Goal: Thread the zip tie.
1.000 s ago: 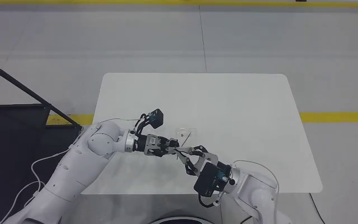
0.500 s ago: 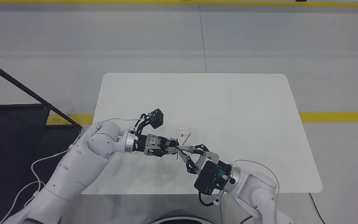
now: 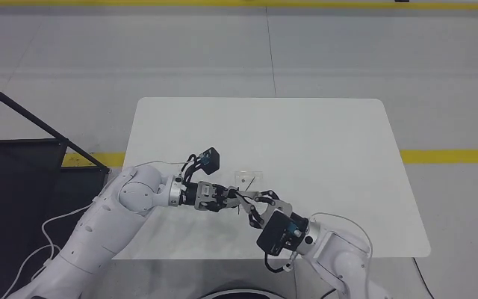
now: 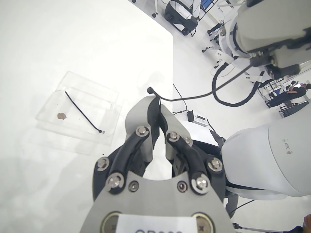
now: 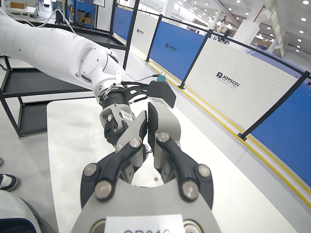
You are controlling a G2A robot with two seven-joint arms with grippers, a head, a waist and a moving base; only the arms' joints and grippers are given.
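Closest in the left wrist view, the left gripper (image 4: 155,103) is sitting at the lower centre of the frame. Its two fingers are pressing tightly together on a thin black zip tie (image 4: 170,99). The tie's small square head is poking out just past the fingertips. Its strap is trailing off toward the right of the frame, past the table edge.

A little farther, at the centre left of that frame, a shallow clear plastic tray (image 4: 102,93) is resting flat on the white table (image 4: 73,37). A spare zip tie (image 4: 81,113) is lying diagonally inside the tray, with a small brown speck (image 4: 62,115) near it.

In the right wrist view, the right gripper (image 5: 148,120) is standing at the centre of the frame. Its fingers are drawn close together, with only a sliver showing between the dark pads. Whether they are pinching the tie cannot be told. Just beyond it, the left gripper is pointing back toward it, nearly tip to tip.

From the top view, the two grippers are meeting below the centre of the frame, over the near part of the table. The left arm is coming in from the lower left and the right arm from the lower right. The tray is sitting just above the grippers in the frame.
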